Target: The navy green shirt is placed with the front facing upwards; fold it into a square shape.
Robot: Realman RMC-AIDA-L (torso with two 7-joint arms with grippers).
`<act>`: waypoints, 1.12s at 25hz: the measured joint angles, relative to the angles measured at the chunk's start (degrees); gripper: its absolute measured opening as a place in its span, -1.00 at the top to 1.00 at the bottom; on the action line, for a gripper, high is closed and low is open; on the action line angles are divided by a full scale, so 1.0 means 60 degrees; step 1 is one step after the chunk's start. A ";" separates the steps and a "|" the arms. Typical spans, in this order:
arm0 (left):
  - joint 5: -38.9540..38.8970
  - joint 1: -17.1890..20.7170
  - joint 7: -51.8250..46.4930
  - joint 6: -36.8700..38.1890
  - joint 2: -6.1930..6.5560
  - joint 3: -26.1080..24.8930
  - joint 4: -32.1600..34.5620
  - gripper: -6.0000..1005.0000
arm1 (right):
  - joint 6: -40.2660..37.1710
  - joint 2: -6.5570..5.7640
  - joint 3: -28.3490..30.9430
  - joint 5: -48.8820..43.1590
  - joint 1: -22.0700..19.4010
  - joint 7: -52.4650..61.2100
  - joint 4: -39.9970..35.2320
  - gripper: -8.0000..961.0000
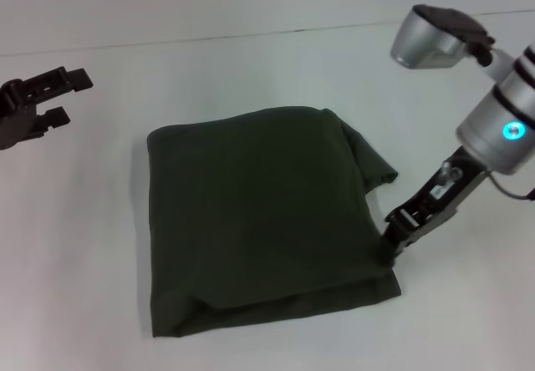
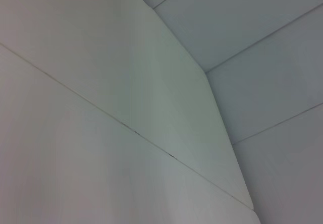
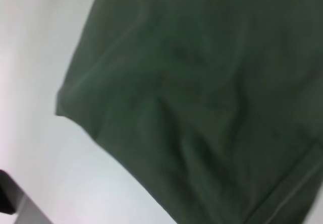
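The navy green shirt (image 1: 259, 221) lies folded into a rough square near the middle of the white counter (image 1: 84, 246), plain dark fabric facing up with no lettering on show. Its left and far edges run fairly straight; along the near edge a second layer peeks out beneath the top one, and at the far right corner a loose flap of cloth juts out toward the right arm.

The right claw (image 1: 393, 241) is down at the shirt's right edge, its dark tip touching the cloth just above the near right corner, the arm angling up and away to a silver wrist with a lit blue-green ring. Its fingers are pinched on the fabric. The right wrist camera is filled with the shirt (image 3: 202, 108), one corner of it showing against the pale counter (image 3: 40, 148).

The left claw (image 1: 38, 99) hangs well apart from the shirt at the far left, fingers spread and holding nothing. Its wrist camera shows only pale panels (image 2: 151, 98) with thin seams.
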 joint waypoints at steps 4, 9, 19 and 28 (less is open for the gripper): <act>0.0000 0.0000 -0.0034 0.0000 0.0010 -0.0014 0.0004 -0.89 | -0.0111 -0.0158 0.0009 -0.0246 0.0007 0.0029 -0.0052 0.94; 0.0000 -0.0048 -0.0057 0.0000 0.0029 -0.0015 0.0005 -0.89 | -0.0273 -0.0299 0.0056 -0.0378 0.0058 0.0022 -0.0068 0.94; 0.0000 -0.0049 -0.0078 -0.0023 0.0042 -0.0013 0.0004 -0.89 | -0.0860 -0.0238 0.0523 -0.0587 0.0048 -0.0181 -0.0718 0.93; 0.0049 -0.0041 -0.0080 -0.0096 0.0024 0.0049 -0.0051 -0.89 | -0.0492 -0.0119 0.0354 -0.1418 0.0011 -0.0286 -0.0253 0.92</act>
